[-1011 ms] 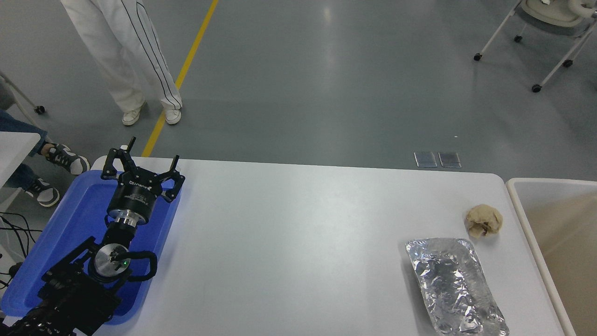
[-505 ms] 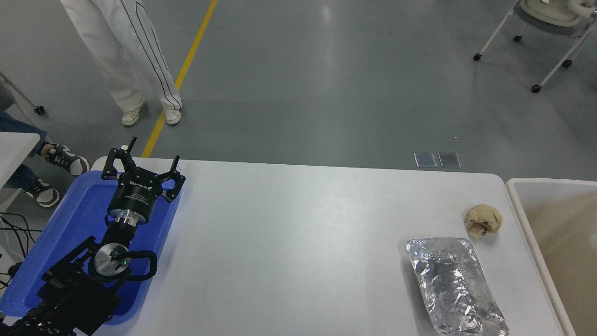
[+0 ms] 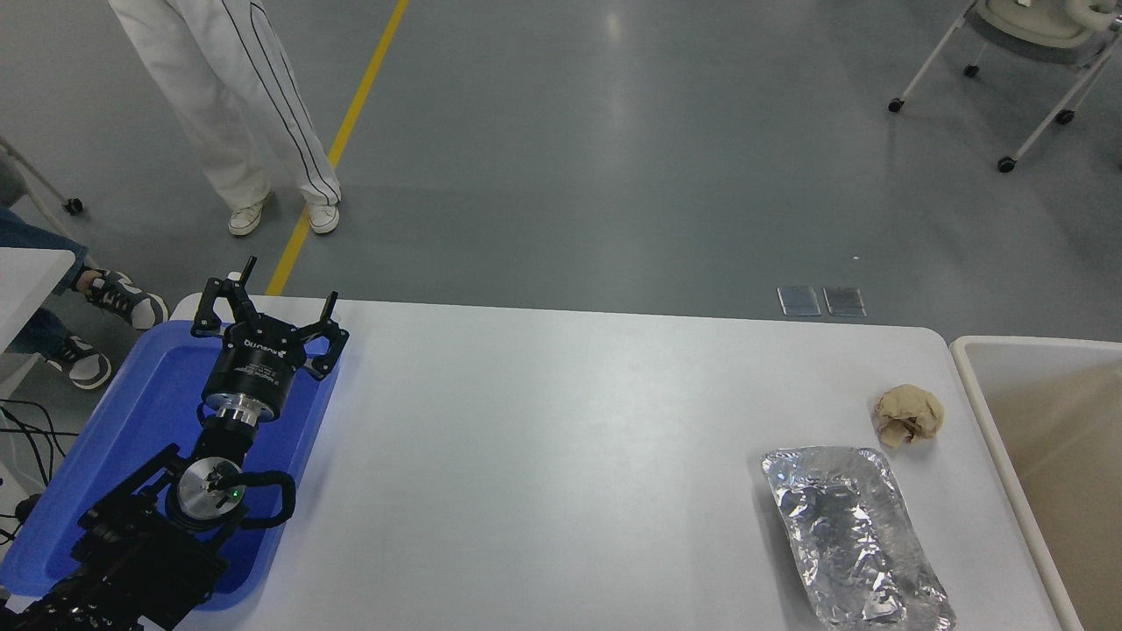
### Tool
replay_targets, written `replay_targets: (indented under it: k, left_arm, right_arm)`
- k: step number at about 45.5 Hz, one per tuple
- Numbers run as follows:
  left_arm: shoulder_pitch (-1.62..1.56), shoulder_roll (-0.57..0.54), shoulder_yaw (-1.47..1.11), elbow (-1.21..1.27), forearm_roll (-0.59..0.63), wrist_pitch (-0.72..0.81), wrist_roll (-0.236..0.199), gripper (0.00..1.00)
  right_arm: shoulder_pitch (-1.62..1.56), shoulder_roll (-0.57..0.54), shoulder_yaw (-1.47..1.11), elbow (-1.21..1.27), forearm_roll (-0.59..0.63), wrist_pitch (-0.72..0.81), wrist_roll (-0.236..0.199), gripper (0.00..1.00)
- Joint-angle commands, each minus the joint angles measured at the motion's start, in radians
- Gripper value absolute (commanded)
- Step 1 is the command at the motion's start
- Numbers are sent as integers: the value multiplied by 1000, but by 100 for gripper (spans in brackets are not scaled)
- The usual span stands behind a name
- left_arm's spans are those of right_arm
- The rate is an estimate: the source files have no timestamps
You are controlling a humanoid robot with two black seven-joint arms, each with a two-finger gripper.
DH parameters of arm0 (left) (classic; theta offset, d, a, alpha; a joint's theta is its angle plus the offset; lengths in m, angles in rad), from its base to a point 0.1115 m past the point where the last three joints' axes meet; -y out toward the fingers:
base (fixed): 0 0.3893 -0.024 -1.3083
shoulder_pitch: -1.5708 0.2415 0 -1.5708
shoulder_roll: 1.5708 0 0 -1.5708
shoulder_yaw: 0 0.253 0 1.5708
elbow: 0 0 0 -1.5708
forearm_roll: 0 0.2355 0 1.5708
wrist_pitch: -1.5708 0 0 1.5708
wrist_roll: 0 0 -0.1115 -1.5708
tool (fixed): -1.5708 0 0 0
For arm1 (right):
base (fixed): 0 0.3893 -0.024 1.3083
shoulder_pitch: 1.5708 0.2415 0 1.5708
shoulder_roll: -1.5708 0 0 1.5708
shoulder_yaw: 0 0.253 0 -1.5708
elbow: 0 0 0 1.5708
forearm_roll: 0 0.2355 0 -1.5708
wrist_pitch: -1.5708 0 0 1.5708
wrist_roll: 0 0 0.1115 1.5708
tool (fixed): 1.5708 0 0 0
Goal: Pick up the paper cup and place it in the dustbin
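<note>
The paper cup is out of view. The dustbin point(image 3: 980, 386), with a thick white rim and beige inner walls, stands against the table's right end. My left gripper point(image 3: 289, 282) is parked over the blue tray point(image 3: 162, 394) at the table's left end, its fingers spread open and holding nothing. The right arm does not show in the head view.
A crumpled tan paper ball point(image 3: 909, 414) lies near the table's right edge, beside the bin. Just in front of it sits a crinkled silver foil tray point(image 3: 855, 535). A person in white trousers point(image 3: 237, 114) stands on the floor beyond the table's far left corner.
</note>
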Motion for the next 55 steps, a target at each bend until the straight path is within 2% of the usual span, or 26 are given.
replay_targets:
  k: [1, 17, 21, 25, 27, 41, 55]
  left_arm:
    - [-1, 0, 0, 0, -1, 0, 0, 100]
    - [0, 0, 0, 0, 0, 0, 0, 100]
    - [0, 0, 0, 0, 1, 0, 0, 100]
    - [0, 0, 0, 0, -1, 0, 0, 100]
    - [0, 0, 0, 0, 1, 0, 0, 100]
    - [-1, 0, 0, 0, 1, 0, 0, 100]
    - [0, 0, 0, 0, -1, 0, 0, 100]
  right_arm:
    - [-36, 16, 14, -3, 0, -53, -23, 0]
    - [-41, 18, 14, -1, 0, -53, -26, 0]
    - [-39, 18, 15, -3, 0, -79, -26, 47]
    - [-41, 16, 24, 2, 2, -142, -25, 85]
    - [-41, 18, 35, 10, 5, -163, -25, 97]
    - [-29, -1, 136, 115, 6, -162, -25, 100]
    - [109, -162, 75, 427, 6, -143, -25, 100]
